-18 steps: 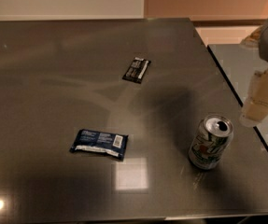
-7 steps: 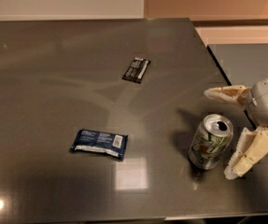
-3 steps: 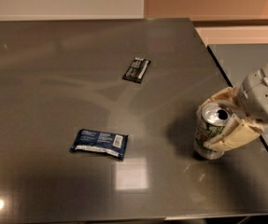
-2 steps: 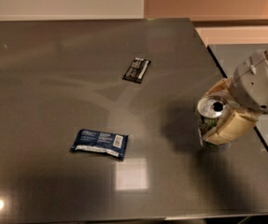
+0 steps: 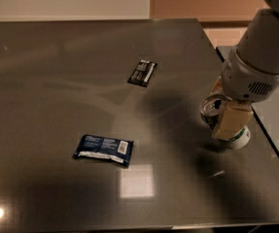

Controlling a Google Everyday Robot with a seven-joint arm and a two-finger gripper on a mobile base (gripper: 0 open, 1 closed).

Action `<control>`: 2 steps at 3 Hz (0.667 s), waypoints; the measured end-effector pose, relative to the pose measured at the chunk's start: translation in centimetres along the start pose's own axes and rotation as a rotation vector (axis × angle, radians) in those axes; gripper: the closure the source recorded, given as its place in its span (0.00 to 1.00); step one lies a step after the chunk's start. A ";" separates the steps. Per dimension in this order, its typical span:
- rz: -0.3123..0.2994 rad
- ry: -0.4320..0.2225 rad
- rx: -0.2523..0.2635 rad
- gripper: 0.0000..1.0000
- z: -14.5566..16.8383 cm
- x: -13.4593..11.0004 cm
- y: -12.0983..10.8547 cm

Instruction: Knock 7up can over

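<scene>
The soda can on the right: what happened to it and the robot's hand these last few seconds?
The gripper came in from the right, down to the 7up can, and is holding it: upright before, the can now tilts, top leaning left. The blue packet and black wrapper have not moved.

The 7up can (image 5: pixel 212 108), a small silver-white aluminium soda can, stood near the right edge of the dark, glossy table (image 5: pixel 56 72), towards its near side. It was tilted rather than upright: the shiny top with its pull tab leaned to the left and faced the camera, while the pale base, showing a trace of green, sat lower and to the right against the tabletop. The middle of the body was hidden behind the gripper (image 5: pixel 230 120), which was closed around the can from above. The lettering on the can could not be read.
</scene>
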State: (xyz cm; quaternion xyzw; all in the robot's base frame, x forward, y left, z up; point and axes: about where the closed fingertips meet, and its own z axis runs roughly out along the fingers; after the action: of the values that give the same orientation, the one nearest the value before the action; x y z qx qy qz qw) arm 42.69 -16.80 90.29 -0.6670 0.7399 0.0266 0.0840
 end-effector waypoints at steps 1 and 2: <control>-0.026 0.057 -0.040 0.85 0.9 0.5 -1.6; -0.062 0.090 -0.071 0.61 1.6 0.2 -2.8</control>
State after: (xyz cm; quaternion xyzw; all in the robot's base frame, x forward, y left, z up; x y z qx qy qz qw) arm 45.63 -17.03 88.85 -0.6925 0.7206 0.0202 0.0275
